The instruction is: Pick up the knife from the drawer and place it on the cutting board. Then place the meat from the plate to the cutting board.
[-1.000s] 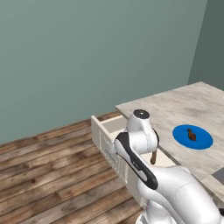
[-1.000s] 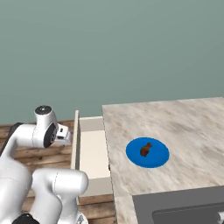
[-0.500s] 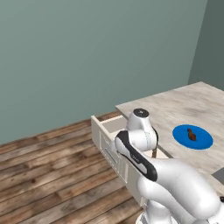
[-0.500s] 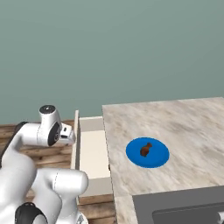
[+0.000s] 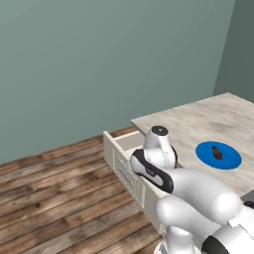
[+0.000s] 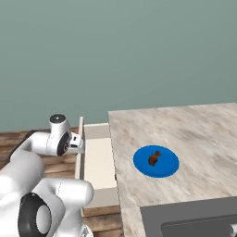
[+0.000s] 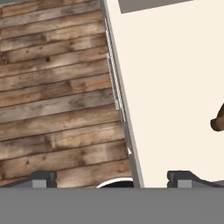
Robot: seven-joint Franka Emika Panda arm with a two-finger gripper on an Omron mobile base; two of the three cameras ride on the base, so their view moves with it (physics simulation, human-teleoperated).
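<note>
In the left base view the white arm rises from the lower right and bends over the open drawer [image 5: 121, 149], which stands pulled out from under the bench [image 5: 198, 124], its panelled cream front facing the wooden floor [image 5: 64, 198]. The arm's upper joint hides most of the drawer's inside here. On the pale marbled bench top, to the right of the arm, lies the blue plate [image 5: 225, 158] with the small brown meat [image 5: 217, 152] resting on it, near its middle. A flat grey-green wall [image 5: 99, 59] closes the scene behind.

In the right base view the arm comes up from the lower left and reaches across the drawer's [image 6: 99, 159] front rim. The pale beige floor of the drawer runs along the left edge of the bench [image 6: 185, 134]. The plate [image 6: 169, 164] sits well apart from the drawer, on the open bench top, and the meat [image 6: 153, 158] lies on its centre. A dark grey recess [image 6: 194, 222] cuts into the near corner of the bench.

In the hand view the gripper [image 7: 111, 178] looks straight down, its jaws spread as wide as they go and holding nothing. One finger tip hangs over the floor planks [image 7: 52, 96], the other over the drawer's [image 7: 175, 87] beige inside, with the drawer front between them. At the right edge a brown end of what may be the knife [image 7: 218, 121] handle lies on the drawer floor; I cannot tell for sure.
</note>
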